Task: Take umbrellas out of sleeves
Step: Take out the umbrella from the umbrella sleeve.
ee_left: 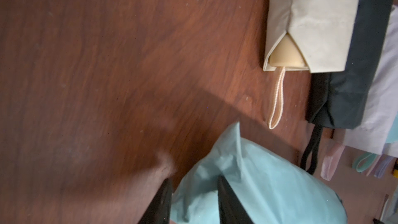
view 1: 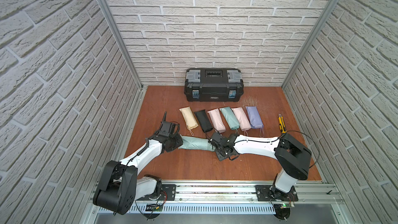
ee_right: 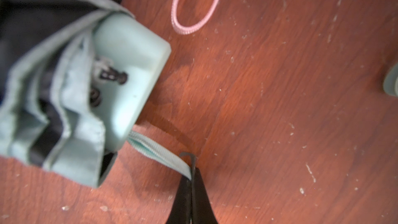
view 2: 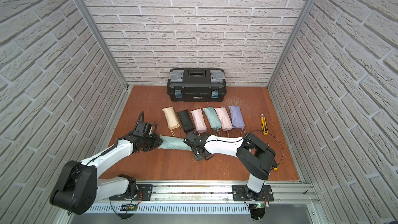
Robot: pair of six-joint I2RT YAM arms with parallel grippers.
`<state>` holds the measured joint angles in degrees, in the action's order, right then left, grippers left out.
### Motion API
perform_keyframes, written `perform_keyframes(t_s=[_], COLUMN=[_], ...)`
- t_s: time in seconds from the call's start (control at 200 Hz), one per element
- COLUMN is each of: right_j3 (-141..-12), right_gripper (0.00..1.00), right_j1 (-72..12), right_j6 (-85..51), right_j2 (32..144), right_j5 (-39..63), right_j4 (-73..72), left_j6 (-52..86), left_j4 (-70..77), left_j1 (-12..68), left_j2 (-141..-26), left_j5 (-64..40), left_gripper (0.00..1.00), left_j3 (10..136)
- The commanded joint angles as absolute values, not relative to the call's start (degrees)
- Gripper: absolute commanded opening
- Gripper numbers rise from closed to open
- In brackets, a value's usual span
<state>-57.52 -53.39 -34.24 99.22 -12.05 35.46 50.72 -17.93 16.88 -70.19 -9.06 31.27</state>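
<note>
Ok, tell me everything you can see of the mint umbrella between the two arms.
The mint umbrella lies across the table, mostly inside its limp mint sleeve. Its stubby mint handle and folded fabric with dark lining poke from the sleeve's mouth. The right tool is shut on its woven wrist loop, drawn straight. The left tool is closing on the sleeve's bunched closed end.
</note>
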Motion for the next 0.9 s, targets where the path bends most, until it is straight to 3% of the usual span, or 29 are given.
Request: perform_keyframes(t_s=[0.0, 0.7, 0.895], right_j3=[-56.9, -56.2, -56.3], right_gripper=[0.03, 0.03, 0.03], right_j1=[-53.3, -53.4, -53.4], right_j6=[-34.2, -33.9, -33.9], right_j2=[99.2, 98.6, 98.6], right_j5=[-10.4, -11.0, -11.0], right_j4=[36.5, 36.3, 36.3], left_j6=[49.1, 49.8, 49.7], left_j4=[-14.7, -12.1, -11.6], left_j1=[17.4, 20.9, 21.0], left_j2=[-71.0, -74.6, -75.7], left_j5=[-7.2, -7.3, -7.2], left_gripper=[0.36, 0.25, 0.05], left_j3=[31.1, 31.2, 31.5])
